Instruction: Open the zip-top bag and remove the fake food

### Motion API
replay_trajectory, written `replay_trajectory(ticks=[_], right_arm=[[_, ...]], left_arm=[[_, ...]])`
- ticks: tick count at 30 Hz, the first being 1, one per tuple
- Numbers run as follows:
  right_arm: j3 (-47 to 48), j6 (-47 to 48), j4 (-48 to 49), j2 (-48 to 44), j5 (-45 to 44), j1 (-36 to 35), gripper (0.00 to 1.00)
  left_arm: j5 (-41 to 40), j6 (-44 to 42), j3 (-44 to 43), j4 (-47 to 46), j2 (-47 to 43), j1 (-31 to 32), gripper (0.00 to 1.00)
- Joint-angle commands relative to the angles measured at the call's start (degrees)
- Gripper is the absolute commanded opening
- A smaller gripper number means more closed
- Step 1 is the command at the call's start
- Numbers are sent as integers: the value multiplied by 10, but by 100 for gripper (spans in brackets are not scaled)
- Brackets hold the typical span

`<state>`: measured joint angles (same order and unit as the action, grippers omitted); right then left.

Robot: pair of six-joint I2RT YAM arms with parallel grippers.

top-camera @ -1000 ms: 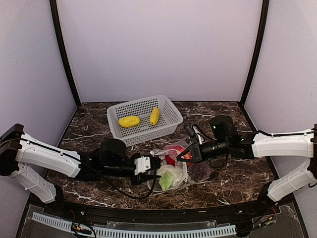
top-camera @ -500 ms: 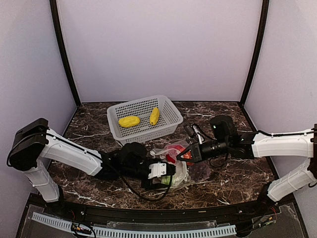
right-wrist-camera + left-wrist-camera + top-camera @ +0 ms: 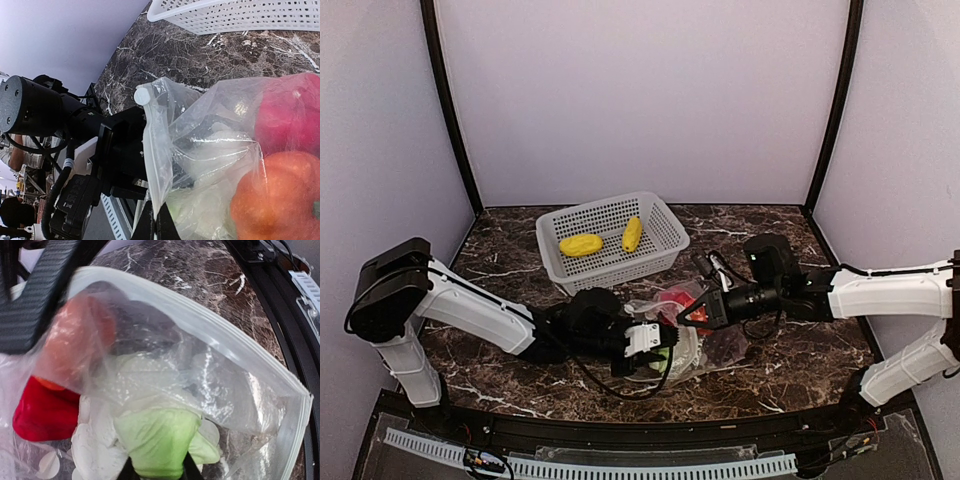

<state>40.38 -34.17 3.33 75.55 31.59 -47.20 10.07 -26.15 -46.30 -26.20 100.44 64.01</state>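
Top external view: finds the zip-top bag (image 3: 705, 345) lying on the marbled desk (image 3: 500, 270) between the two arms, just in front of the white basket (image 3: 615, 272). Counts two yellow pieces (image 3: 581, 244) already in that basket, so reads it as the likely drop spot.

Right wrist view: catches the right gripper (image 3: 152, 226) pressed together on the bag's rim by the zip strip, holding one lip up off the desk. Probably done to keep the mouth gaping and stop the bag sliding while the other arm reaches in.

Left wrist view: looks straight into the mouth, with the left gripper (image 3: 156, 474) nipped on the pale green-white leafy piece (image 3: 155, 435). Cannot tell whether film lies between finger and toy. Judges this as the pulling-out of that piece.

As to the bag: clear, thin, crumpled film, scattered white dots, pale zip band arcing round the opening. Sees through it a red piece (image 3: 45, 412) beside the leaf and an orange one (image 3: 280, 195) touching the red. Expects the film to cling and drag along.
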Motion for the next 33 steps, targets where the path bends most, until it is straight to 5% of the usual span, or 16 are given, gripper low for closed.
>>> replay_trajectory(ticks=[1, 6, 20, 33], right_arm=[[-13, 3, 5, -6, -5, 4, 0], [-22, 3, 3, -14, -11, 5, 0], [0, 6, 16, 7, -5, 6, 0], [8, 10, 18, 16, 0, 6, 0]], left_arm=[[3, 22, 36, 15, -54, -10, 12], [20, 37, 76, 2, -113, -16, 1], [151, 108, 82, 47, -291, -16, 1], [198, 253, 44, -55, -299, -114, 1]])
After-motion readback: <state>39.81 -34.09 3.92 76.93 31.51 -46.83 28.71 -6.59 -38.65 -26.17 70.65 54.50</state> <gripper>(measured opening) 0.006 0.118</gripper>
